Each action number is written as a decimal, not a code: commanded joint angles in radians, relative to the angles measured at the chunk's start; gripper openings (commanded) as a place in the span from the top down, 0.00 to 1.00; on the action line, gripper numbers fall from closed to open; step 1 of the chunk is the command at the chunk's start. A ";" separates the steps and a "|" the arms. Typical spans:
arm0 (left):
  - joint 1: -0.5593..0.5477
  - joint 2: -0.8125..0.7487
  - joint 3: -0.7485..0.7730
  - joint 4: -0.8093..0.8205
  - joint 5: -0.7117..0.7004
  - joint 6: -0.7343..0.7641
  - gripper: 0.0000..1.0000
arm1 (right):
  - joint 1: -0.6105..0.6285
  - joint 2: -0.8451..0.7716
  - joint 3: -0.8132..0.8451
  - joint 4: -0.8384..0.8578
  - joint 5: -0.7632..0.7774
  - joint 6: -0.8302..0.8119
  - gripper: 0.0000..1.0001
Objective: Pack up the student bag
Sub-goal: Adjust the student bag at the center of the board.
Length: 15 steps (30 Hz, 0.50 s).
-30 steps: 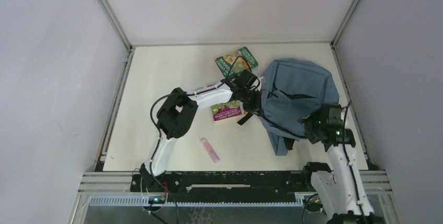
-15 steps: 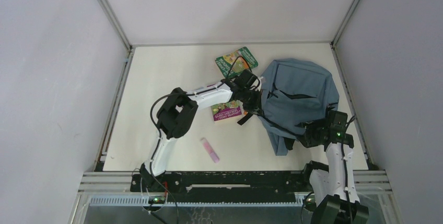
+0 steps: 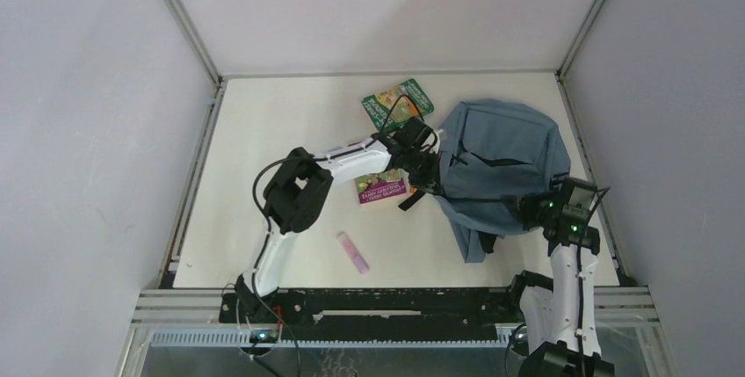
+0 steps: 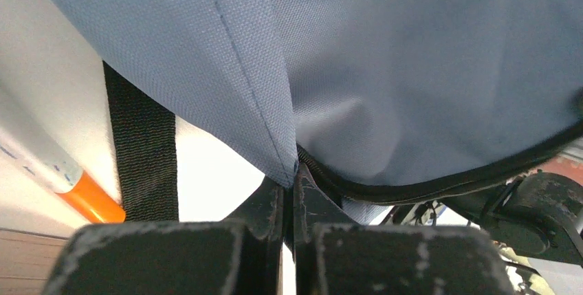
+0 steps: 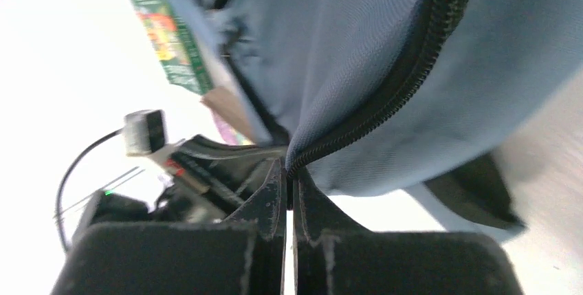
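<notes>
The student bag looked mid-opening — left end effector and right end effector each pinched its edge fabric — so next they'd probably need to pull apart.

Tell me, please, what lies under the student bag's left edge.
A black strap pokes out there, near the left hand gripping the student bag; anything deeper is covered.

A pale cream counter carries several things. The student bag sprawls across its 3 o'clock side. A green book lies flat at 12 o'clock, just beside the bag. A purple book sits near the middle. A small pink stick lies alone toward 7 o'clock.
</notes>
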State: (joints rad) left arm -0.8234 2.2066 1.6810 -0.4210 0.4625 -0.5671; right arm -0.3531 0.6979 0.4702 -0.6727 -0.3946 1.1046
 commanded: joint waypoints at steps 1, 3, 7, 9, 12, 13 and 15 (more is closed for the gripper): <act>-0.002 -0.047 -0.001 0.007 0.044 0.026 1.00 | -0.003 -0.002 0.149 0.153 -0.029 0.008 1.00; -0.002 -0.052 0.000 0.007 0.050 0.037 0.99 | -0.001 0.016 0.187 0.237 -0.048 0.016 1.00; -0.002 -0.080 0.002 -0.008 0.033 0.068 0.95 | 0.029 0.047 0.267 0.402 -0.017 0.031 1.00; -0.003 -0.098 0.005 -0.025 0.019 0.088 0.90 | 0.058 0.065 0.307 0.462 0.020 0.014 1.00; -0.003 -0.133 0.008 -0.054 -0.011 0.119 0.75 | 0.097 0.102 0.360 0.514 0.073 -0.025 1.00; -0.002 -0.146 0.008 -0.065 -0.024 0.130 0.70 | 0.105 0.117 0.374 0.533 0.077 -0.040 1.00; -0.003 -0.175 0.006 -0.087 -0.052 0.156 0.55 | 0.114 0.167 0.409 0.534 0.075 -0.074 1.00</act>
State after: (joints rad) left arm -0.8242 2.1605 1.6810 -0.4725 0.4561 -0.4877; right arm -0.2626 0.8139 0.7891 -0.2935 -0.3477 1.0927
